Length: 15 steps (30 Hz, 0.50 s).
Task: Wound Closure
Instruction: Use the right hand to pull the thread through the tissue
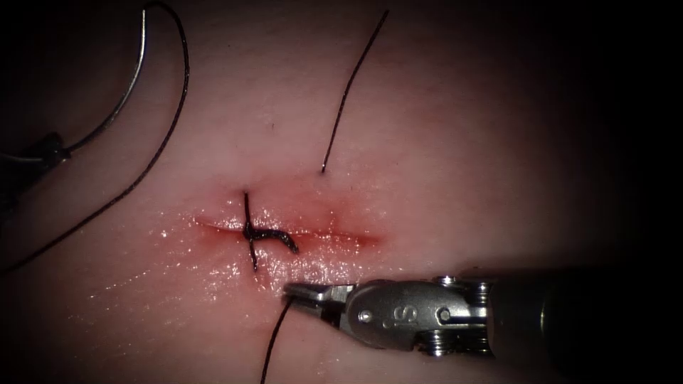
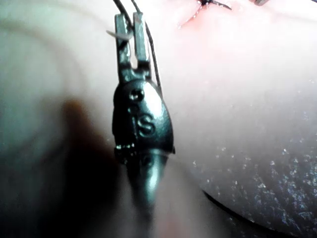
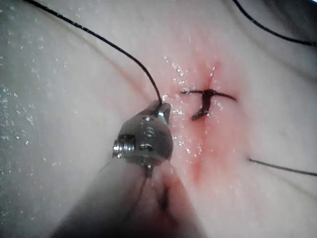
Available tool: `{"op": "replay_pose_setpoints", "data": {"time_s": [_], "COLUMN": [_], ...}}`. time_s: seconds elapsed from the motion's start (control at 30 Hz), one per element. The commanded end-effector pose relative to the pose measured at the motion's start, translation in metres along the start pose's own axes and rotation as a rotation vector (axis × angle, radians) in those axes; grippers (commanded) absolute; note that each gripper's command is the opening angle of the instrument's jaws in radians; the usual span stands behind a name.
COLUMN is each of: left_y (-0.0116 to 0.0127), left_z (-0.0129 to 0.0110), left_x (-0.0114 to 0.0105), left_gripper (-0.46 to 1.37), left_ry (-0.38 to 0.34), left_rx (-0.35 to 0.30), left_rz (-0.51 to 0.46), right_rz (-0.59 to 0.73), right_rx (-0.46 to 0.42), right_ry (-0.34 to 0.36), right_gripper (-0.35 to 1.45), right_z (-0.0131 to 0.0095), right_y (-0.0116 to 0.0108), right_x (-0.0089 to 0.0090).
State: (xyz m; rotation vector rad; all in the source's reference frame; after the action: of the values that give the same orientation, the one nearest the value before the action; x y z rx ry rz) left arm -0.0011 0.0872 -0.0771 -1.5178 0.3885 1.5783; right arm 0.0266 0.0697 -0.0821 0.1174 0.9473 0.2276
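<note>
The cut [image 1: 320, 235] runs across the tissue [image 1: 455, 142], with one knotted stitch [image 1: 250, 232] near its left end. My right tool [image 1: 299, 291] lies just below the cut, jaws shut on the thread [image 1: 274, 341] where it leaves the tissue. The same thread enters above the cut [image 1: 322, 169]. At far left, away from the cut, my left tool [image 1: 51, 151] is shut on the curved needle [image 1: 122, 99] near the end away from its thread. The needle is out of the tissue. The left wrist view shows the left tool [image 2: 128, 30]. The right wrist view shows the right tool [image 3: 162, 107] and the stitch [image 3: 208, 94].
Red fluid [image 1: 341, 213] wets the tissue around the cut. A long loop of thread [image 1: 153, 160] trails from the needle's upper end down across the left of the tissue. The stitch's cut tail [image 1: 288, 244] lies along the cut.
</note>
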Motion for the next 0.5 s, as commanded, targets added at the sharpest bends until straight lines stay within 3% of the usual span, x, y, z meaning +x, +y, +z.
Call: {"op": "replay_pose_setpoints", "data": {"time_s": [0.03,0.33,0.5], "left_y": [0.0000,0.0000,0.0000], "left_z": [0.0000,0.0000,0.0000], "left_x": [0.0000,0.0000,0.0000], "left_gripper": [-0.35,-0.35,-0.35], "left_ry": [0.000,0.003,0.003], "left_rx": [-0.003,-0.003,-0.006], "left_rz": [0.000,0.000,0.000], "right_rz": [0.001,0.020,0.016], "right_rx": [0.006,0.028,0.039], "right_ry": [-0.008,-0.012,-0.009], "right_gripper": [-0.35,-0.35,-0.35], "right_z": [0.0000,-0.0008,-0.0020], "right_y": [-0.0002,-0.0021,-0.0048], "right_x": [0.0000,0.0004,0.0018]}}
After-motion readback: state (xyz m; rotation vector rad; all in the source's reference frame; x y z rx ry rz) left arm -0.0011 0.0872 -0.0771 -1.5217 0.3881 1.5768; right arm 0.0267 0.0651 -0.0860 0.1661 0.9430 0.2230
